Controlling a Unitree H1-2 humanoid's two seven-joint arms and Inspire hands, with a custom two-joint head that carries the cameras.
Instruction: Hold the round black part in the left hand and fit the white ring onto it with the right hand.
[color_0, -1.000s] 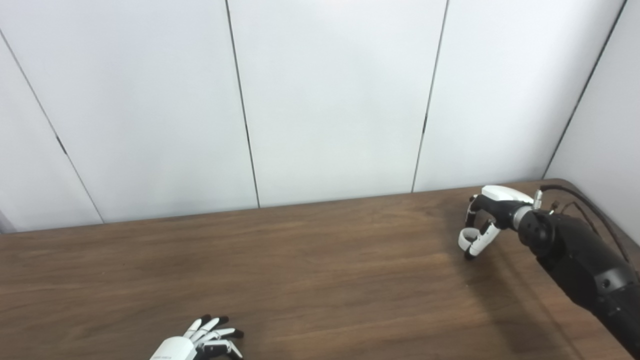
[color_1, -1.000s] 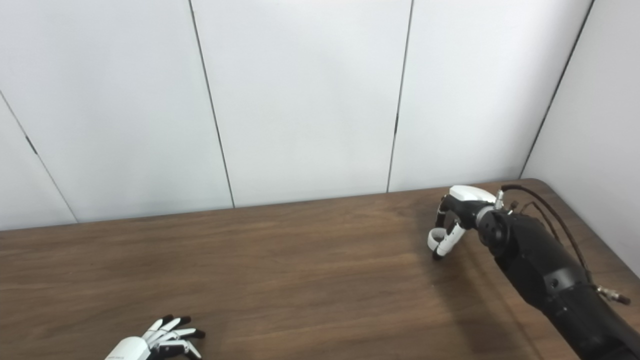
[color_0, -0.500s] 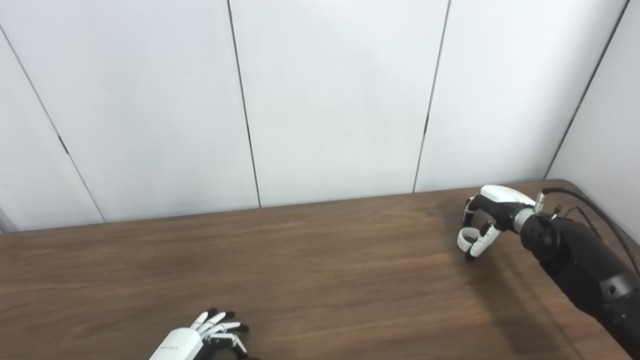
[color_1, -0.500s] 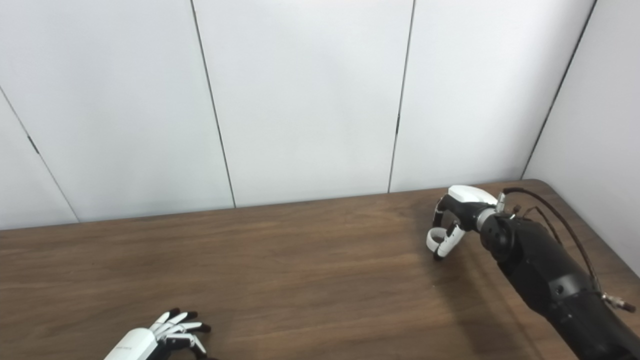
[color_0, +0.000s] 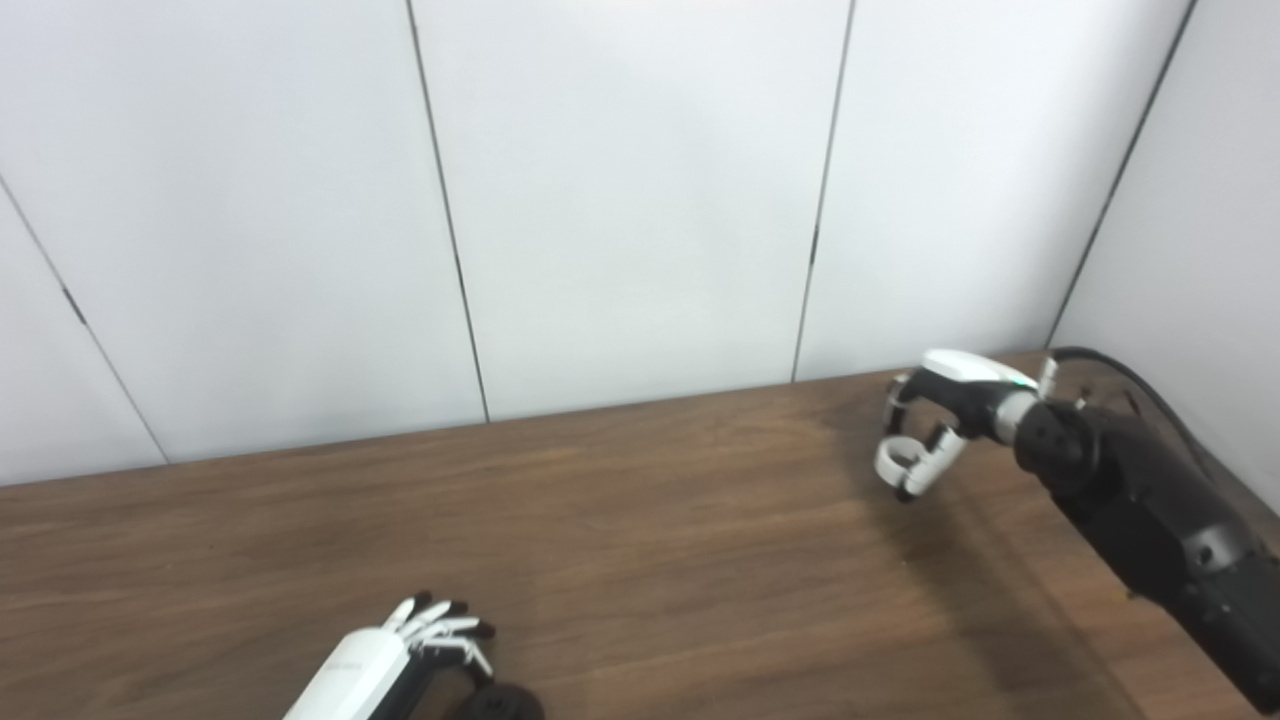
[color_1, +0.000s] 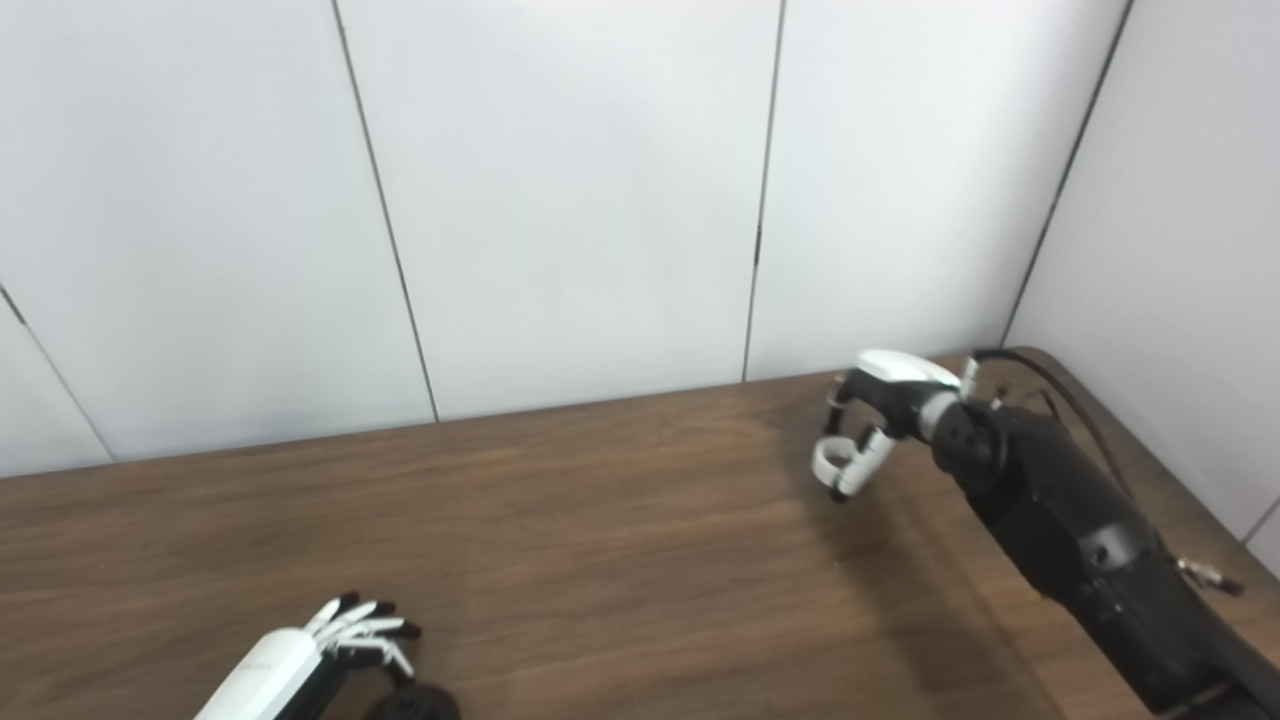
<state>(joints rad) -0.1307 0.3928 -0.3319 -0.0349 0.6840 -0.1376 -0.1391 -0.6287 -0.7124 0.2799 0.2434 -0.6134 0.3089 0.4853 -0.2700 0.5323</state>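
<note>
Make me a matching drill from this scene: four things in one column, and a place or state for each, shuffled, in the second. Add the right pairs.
Column 1
1. white ring
2. round black part
3. left hand
4. table

Column 2
A. at the picture's bottom edge, just below the left hand's fingers
B. brown wood, running back to the white wall
C. pinched in the right hand, lifted off the wood
D. fingers spread, reaching forward low over the near table

Pairs: 1-C, 2-A, 3-D, 4-B
</note>
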